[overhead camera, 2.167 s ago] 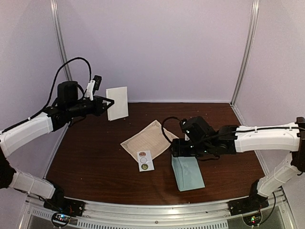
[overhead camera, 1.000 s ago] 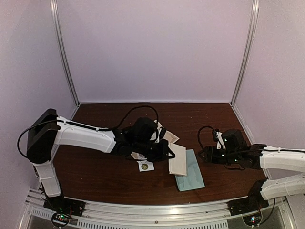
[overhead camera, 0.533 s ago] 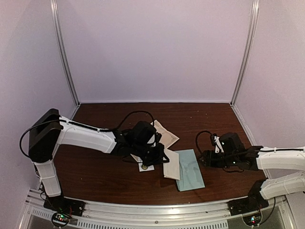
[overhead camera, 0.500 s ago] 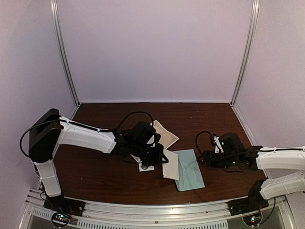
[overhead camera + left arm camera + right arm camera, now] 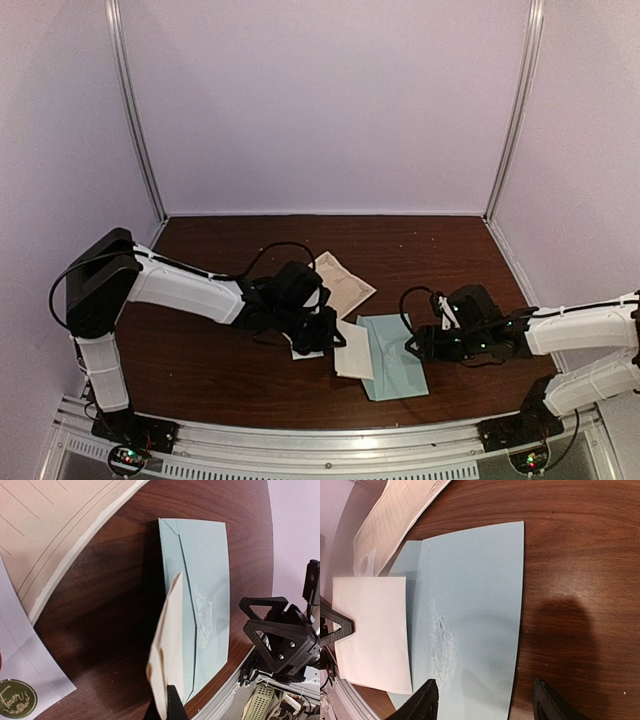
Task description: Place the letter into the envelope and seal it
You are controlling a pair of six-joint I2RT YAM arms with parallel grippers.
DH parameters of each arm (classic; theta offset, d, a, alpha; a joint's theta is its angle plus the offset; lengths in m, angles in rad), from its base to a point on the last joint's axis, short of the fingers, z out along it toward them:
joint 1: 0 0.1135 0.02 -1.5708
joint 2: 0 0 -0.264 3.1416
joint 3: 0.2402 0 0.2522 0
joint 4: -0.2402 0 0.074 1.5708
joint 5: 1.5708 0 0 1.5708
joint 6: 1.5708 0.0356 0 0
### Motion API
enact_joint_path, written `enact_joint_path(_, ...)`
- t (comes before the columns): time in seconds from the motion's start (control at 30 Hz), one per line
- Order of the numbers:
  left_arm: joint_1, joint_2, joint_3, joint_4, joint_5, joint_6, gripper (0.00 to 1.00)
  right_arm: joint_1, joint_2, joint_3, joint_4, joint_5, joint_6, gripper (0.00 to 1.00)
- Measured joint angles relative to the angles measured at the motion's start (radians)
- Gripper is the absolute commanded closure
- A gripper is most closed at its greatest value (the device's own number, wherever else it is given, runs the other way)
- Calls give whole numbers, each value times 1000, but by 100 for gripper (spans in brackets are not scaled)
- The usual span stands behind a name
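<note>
The pale teal envelope [image 5: 397, 358] lies flat near the table's front, with a wrinkled patch in its middle [image 5: 470, 610]. The letter [image 5: 354, 350], a folded cream sheet, is pinched at its near edge by my left gripper [image 5: 335, 340], which is shut on it [image 5: 162, 709]. The letter [image 5: 169, 640] tilts down with its far edge against the envelope's [image 5: 207, 590] left side. My right gripper [image 5: 416, 345] hovers open over the envelope's right part. One of its fingers is over the paper and the other over bare wood [image 5: 482, 700]. The letter [image 5: 372, 630] overlaps the envelope's left border.
A lined cream sheet [image 5: 340, 280] lies behind the envelope. A white sticker sheet [image 5: 305, 348] with a green round seal [image 5: 17, 699] sits under my left wrist. The metal front rail [image 5: 330, 440] runs just past the envelope's near end. Walls enclose three sides.
My left arm has brought the letter right and lower, from the back left to the envelope's left edge. My right gripper has moved right and lower, to the envelope's right side.
</note>
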Motion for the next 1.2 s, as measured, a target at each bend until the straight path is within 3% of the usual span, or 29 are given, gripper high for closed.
enact_joint_path(1.2,7,112,9,72,46,-1,100,37,87,0,79,-35,48,41)
